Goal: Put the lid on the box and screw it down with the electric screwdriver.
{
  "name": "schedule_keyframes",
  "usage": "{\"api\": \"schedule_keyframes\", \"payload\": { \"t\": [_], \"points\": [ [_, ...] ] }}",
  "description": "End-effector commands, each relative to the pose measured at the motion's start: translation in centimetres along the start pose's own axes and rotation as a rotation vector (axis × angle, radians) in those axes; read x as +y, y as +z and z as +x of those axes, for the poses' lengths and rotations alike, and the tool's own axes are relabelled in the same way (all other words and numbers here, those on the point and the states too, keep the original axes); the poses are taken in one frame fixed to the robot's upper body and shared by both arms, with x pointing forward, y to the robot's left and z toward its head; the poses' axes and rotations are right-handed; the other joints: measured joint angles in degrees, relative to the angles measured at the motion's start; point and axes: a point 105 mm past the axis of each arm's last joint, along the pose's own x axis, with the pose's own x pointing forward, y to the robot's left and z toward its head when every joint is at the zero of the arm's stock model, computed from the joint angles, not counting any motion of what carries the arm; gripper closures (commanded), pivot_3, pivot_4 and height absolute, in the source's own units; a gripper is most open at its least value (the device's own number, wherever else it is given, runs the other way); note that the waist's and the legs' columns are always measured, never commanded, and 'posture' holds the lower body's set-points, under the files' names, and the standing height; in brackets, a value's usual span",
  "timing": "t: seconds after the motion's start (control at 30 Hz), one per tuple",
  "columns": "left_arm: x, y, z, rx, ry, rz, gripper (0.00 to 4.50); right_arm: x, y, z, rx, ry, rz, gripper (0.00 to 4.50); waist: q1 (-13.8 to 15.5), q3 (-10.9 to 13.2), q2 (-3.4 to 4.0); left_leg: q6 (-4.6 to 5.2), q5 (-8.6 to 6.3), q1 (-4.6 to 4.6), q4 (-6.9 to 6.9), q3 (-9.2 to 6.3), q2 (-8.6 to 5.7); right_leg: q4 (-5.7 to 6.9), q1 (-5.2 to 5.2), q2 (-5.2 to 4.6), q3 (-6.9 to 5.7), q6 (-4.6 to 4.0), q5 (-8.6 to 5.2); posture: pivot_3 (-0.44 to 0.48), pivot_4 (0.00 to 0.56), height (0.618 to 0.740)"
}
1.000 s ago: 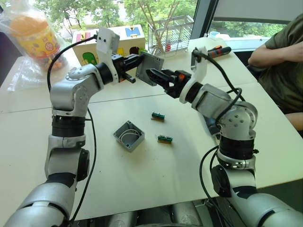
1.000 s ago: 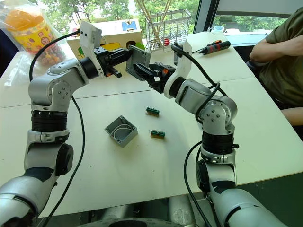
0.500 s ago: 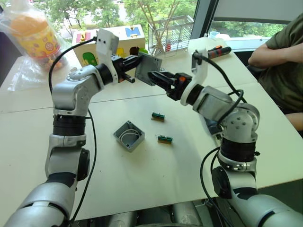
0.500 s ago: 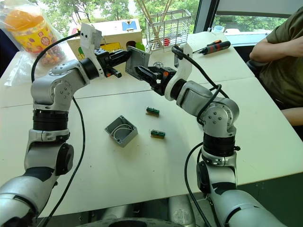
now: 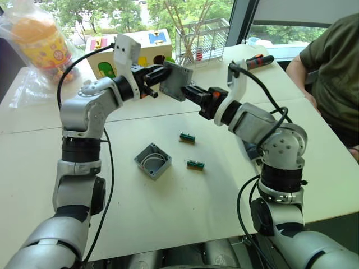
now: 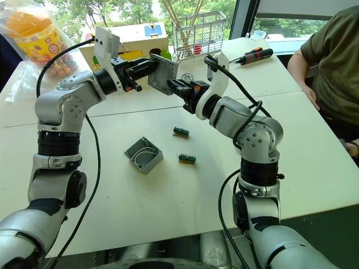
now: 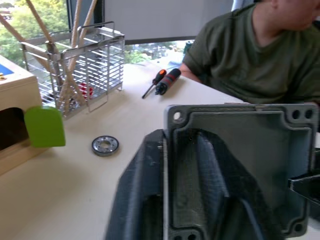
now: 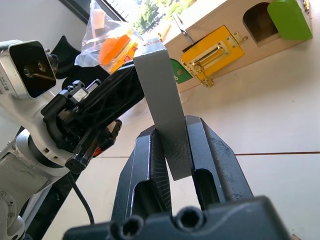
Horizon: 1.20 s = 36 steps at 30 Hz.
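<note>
The right claw pinches the lid (image 5: pixel 176 81) up in the air: the left gripper (image 5: pixel 161 74) is letting go of one edge, the right gripper (image 5: pixel 188 91) holds the other. The open box (image 5: pixel 152 161) sits on the table (image 5: pixel 168 213) below, nearer the left arm.

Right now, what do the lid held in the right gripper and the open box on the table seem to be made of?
The lid: matte grey, likely moulded plastic, though cast metal is possible; its underside shows a moulded rim and corner screw holes. The right gripper clamps it; the left gripper is letting go. The box: the same dull grey, probably plastic, with thick walls and rounded corners.
</note>
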Motion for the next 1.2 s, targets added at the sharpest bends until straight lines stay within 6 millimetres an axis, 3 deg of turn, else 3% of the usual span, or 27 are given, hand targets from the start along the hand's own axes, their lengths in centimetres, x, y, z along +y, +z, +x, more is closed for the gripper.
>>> {"api": "schedule_keyframes", "payload": {
  "t": [0.03,0.13,0.17,0.3,0.47,0.57,0.7,0.8,0.9,1.1,1.2],
  "points": [
    [-0.7,1.9,-1.0,-0.063,-0.052,0.023,1.63,1.0,1.2,-0.2,-0.063,0.039,-0.025,4.38,0.0,0.0,0.0,0.0,0.0,0.0,0.0,0.0,0.0,0.0,0.0,0.0,0.0,0.0,0.0,0.0,0.15,0.74],
    [-0.5,2.5,-1.8,-0.085,-0.061,0.001,0.17,1.0,1.3,-0.1,-0.074,0.037,-0.033,4.38,-0.04,0.0,0.0,0.0,0.0,0.0,0.0,0.0,0.0,0.0,-0.01,0.0,0.0,0.0,0.0,0.0,0.15,0.74],
    [-0.3,2.7,-2.5,-0.093,-0.068,-0.026,0.02,1.0,1.6,-0.1,-0.09,0.027,-0.058,4.38,-0.06,0.0,0.0,0.0,0.0,0.0,-0.01,0.0,0.0,0.0,-0.01,0.0,0.0,0.0,0.0,0.0,0.15,0.74],
    [0.5,3.7,-6.5,-0.125,-0.107,-0.131,0.02,0.5,2.3,-0.4,-0.14,-0.032,-0.251,4.38,-0.25,-0.01,0.02,0.0,0.0,0.0,-0.01,0.04,0.01,0.03,-0.1,0.0,0.01,0.0,0.0,0.0,0.15,0.74],
    [4.0,3.3,-10.7,-0.16,0.059,-0.17,0.02,1.4,1.3,-1.7,-0.176,0.012,-0.639,4.38,0.04,-0.01,0.01,0.0,0.0,0.0,0.0,0.04,0.0,0.09,-0.16,0.02,0.0,0.0,0.0,0.0,0.15,0.74],
    [4.9,1.7,-11.7,-0.098,0.091,-0.191,0.82,3.1,-0.3,-2.6,-0.218,0.081,-0.905,4.38,0.18,-0.01,0.01,0.0,0.0,0.0,0.02,0.04,-0.02,0.09,-0.12,0.02,0.0,0.0,0.0,0.0,0.15,0.74],
    [4.8,-0.8,-12.3,0.023,0.072,-0.195,2.84,3.9,-5.3,-4.2,-0.157,0.175,-1.285,4.38,0.27,-0.02,-0.01,0.0,0.0,0.01,0.03,0.02,-0.06,0.11,-0.12,0.02,-0.01,0.0,0.0,0.0,0.15,0.74],
    [4.4,-2.3,-12.0,0.096,0.042,-0.191,4.34,3.0,-8.4,-4.7,-0.111,0.215,-1.661,4.38,0.38,-0.02,-0.01,0.0,0.0,0.01,0.1,0.04,-0.1,0.1,-0.15,0.03,-0.01,0.0,0.0,0.0,0.15,0.74],
    [3.5,-3.8,-11.6,0.166,-0.006,-0.192,4.34,2.3,-10.5,-5.0,-0.1,0.185,-1.864,4.38,0.57,-0.03,-0.02,-0.01,0.0,0.05,0.13,0.04,-0.09,0.1,-0.19,0.06,-0.01,0.0,-0.01,0.0,0.15,0.74],
    [1.2,-6.0,-10.3,0.26,-0.11,-0.21,4.34,3.5,-13.4,-4.9,-0.122,0.213,-1.903,4.38,0.83,-0.04,-0.03,-0.03,0.01,0.07,0.01,0.05,-0.04,0.16,-0.12,0.09,0.03,-0.01,-0.01,0.0,0.15,0.74],
    [0.3,-6.3,-9.4,0.282,-0.147,-0.204,4.34,3.7,-13.8,-4.7,-0.133,0.203,-1.931,4.38,1.43,-0.04,-0.03,-0.03,0.01,0.07,0.08,0.07,-0.04,0.15,-0.06,0.11,0.06,-0.01,-0.01,0.0,0.15,0.74]
  ]
}}
